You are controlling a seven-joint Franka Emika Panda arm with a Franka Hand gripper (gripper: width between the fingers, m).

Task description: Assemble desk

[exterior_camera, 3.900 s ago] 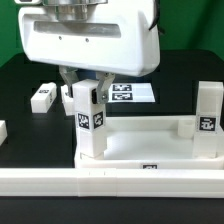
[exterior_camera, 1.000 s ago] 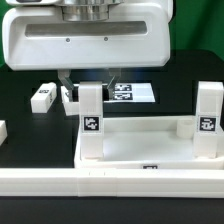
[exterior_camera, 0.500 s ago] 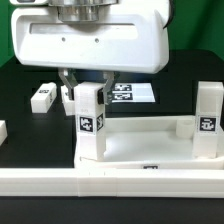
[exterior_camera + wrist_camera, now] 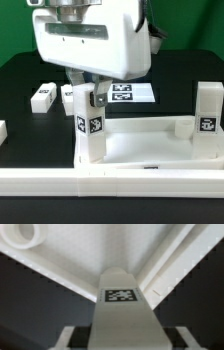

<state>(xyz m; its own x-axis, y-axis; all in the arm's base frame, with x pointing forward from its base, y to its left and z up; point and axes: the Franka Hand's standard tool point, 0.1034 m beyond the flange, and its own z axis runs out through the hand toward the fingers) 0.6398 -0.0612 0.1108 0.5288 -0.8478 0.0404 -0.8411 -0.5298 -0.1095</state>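
The white tabletop (image 4: 140,147) lies tray-side up near the exterior view's front. One white leg (image 4: 90,128) stands upright in its left near corner, with two tagged faces showing. My gripper (image 4: 89,92) reaches down from above and is shut on the top of this leg. In the wrist view the leg (image 4: 125,308) runs up between my fingers, the gripper (image 4: 125,340) is around it, and the tabletop's rim (image 4: 90,255) and a round socket (image 4: 24,235) lie beyond. A second leg (image 4: 208,120) stands at the right near corner. Two loose legs (image 4: 42,96) (image 4: 68,95) lie behind on the black table.
The marker board (image 4: 132,94) lies flat behind the tabletop, partly hidden by my gripper. A long white rail (image 4: 110,182) runs along the front, against the tabletop. A small white piece (image 4: 2,130) shows at the exterior view's left edge.
My fingers stayed closed on the leg's top. The gripper then turned about the vertical, and the leg turned with it, so a second tagged face now shows.
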